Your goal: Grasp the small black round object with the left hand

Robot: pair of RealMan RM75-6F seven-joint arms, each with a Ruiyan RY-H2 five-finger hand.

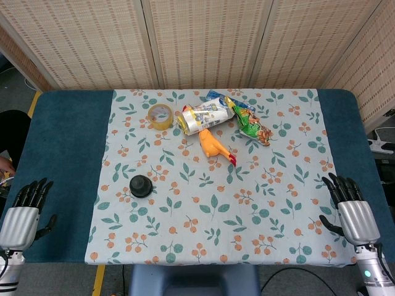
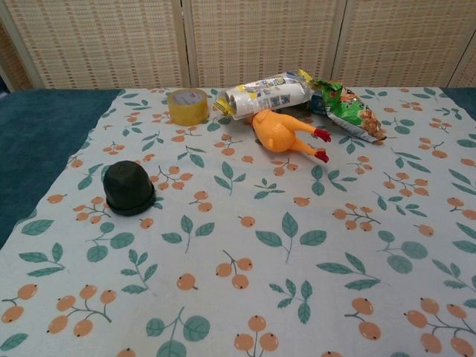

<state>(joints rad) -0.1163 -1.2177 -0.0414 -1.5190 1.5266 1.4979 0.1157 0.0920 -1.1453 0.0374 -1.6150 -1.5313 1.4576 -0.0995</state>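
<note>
Two hands are in view, and neither has engaged anything; the task stands at its opening step, the approach not yet begun. The small black round object (image 1: 141,185) sits upright on the left part of the floral tablecloth (image 1: 247,216), alone, well apart from the clutter at the far side. The left hand (image 1: 26,209) rests at the near left corner over the blue table covering (image 1: 55,154), fingers extended forward and slightly spread, holding nothing and touching no object. The right hand (image 1: 350,206) lies at the near right corner in like posture, fingers extended, empty. By judgement, the next move calls for the left hand to travel forward and inward across the cloth edge, arrive above the black object, and close its fingers around the domed body, which appears to widen to a flange at the base. Nothing obstructs that path. At the far side lie a roll of yellow tape (image 1: 160,115), a white cylindrical package (image 1: 205,116), a rubber chicken toy (image 1: 213,147) and a green snack bag (image 1: 252,123), grouped closely. The chest view shows neither hand.
</note>
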